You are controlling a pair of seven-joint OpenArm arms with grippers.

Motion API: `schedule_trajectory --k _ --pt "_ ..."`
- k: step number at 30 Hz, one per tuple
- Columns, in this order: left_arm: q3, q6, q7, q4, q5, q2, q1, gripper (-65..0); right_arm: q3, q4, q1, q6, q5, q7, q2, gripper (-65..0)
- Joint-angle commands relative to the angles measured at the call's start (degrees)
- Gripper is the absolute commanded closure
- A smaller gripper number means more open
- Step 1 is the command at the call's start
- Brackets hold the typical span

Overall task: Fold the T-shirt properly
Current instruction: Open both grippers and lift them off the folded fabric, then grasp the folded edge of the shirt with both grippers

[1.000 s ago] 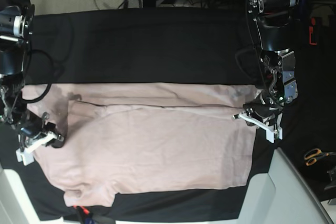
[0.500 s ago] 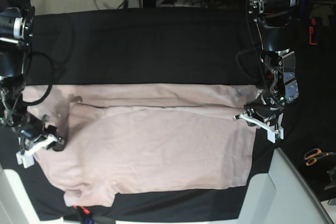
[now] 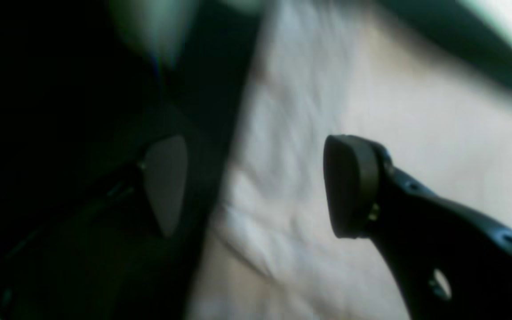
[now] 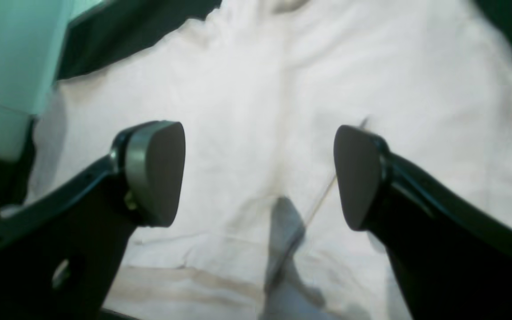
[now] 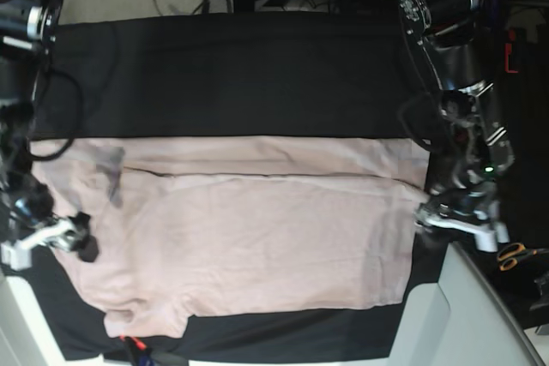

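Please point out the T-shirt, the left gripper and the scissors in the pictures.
T-shirt [image 5: 257, 237]: base view, middle of the pink cloth.
Left gripper [image 5: 459, 222]: base view, between its fingertips.
Scissors [image 5: 513, 254]: base view, orange handles.

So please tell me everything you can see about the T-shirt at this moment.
The T-shirt is plain pale pink with no print and looks like soft cotton. It lies flat on the black table cloth, spread wide across the base view, with its far long edge folded over as a narrower strip. One short sleeve sticks out at the near left corner. Light wrinkles cross it. The right gripper hangs over it with jaws open, and the left gripper, also open, straddles its side edge. Neither holds the cloth.
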Motion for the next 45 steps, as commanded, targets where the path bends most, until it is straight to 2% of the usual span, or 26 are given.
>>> schedule_trajectory --k 1,3,5,8,10,12,14,17,21,26,31,34,36,39,40,42,45 --pt "-0.9 -0.8 -0.6 4.0 -1.4 -0.5 0.6 -46.9 2.5 4.3 -0.5 0.7 1.1 1.3 -0.1 -46.7" --pt "-1.1 -0.9 2.0 9.7 -3.0 -0.7 3.8 -47.2 8.4 10.4 -4.7 0.6 1.1 -1.1 -2.0 -45.9" --pt "-0.9 -0.9 4.3 15.8 -5.0 -1.6 8.5 -47.4 14.4 14.9 -7.4 -0.4 1.1 -6.5 -5.1 -45.9" --pt "-1.1 -1.0 6.5 22.1 -9.4 -1.9 16.2 -47.4 25.1 17.9 -10.9 -3.4 1.1 -14.3 -9.8 -45.9" --pt "-1.2 -1.0 6.8 23.8 -13.0 -3.3 21.0 -46.9 32.6 17.9 -11.9 -3.5 1.1 -17.5 -13.0 -45.9" --pt "-1.1 -1.0 7.0 24.0 -17.3 -4.8 25.2 -46.6 37.7 17.8 -12.5 -3.5 1.1 -19.6 -14.4 -45.9" --pt "-1.1 -1.0 7.0 24.0 -22.1 -5.5 28.8 -46.6 39.5 16.6 -13.0 -3.5 1.1 -20.4 -15.0 -45.9" --pt "-1.1 -1.0 7.0 24.0 -25.3 -5.7 32.5 -46.6 39.8 10.7 -12.3 -3.5 1.1 -19.9 -14.4 -45.9" --pt "-1.0 -1.0 7.0 23.2 -25.4 -5.5 34.6 -46.4 39.8 -0.5 -9.4 -3.5 1.1 -17.1 -10.9 -45.9" --pt "-1.0 -1.0 7.0 21.5 -25.4 -5.6 34.9 -46.4 39.7 -14.9 -5.5 -0.6 1.1 -11.3 -6.0 -44.0" --pt "-1.0 -1.0 7.0 21.1 -25.5 -5.4 35.5 -46.4 39.4 -25.6 -1.8 1.6 1.0 -9.5 -1.3 -35.9" --pt "-0.9 -1.0 7.0 20.5 -25.8 -5.2 35.1 -46.4 39.4 -26.3 -1.3 3.1 1.0 -9.8 -1.0 -29.7" --pt "-0.9 -1.0 7.0 19.6 -25.8 -5.2 34.4 -46.4 39.4 -26.3 -1.3 3.6 1.0 -9.8 -1.0 -20.7" --pt "-1.0 -1.0 7.0 17.2 -25.8 -4.6 32.7 -46.4 39.6 -26.4 -1.4 3.6 1.0 -9.8 -1.2 -0.9" --pt "-1.0 -1.0 7.0 16.7 -25.8 -4.5 32.0 -46.4 39.6 -26.4 -1.4 3.6 1.0 -9.8 -1.3 0.0" --pt "-1.0 -1.0 7.0 15.5 -25.8 -4.3 30.7 -46.4 39.5 -26.5 -1.6 3.6 1.0 -9.8 -1.4 -2.3" --pt "-1.2 -1.0 7.0 13.8 -25.8 -3.4 28.6 -46.4 39.5 -26.5 -2.5 3.6 1.0 -9.8 -2.1 -0.2"
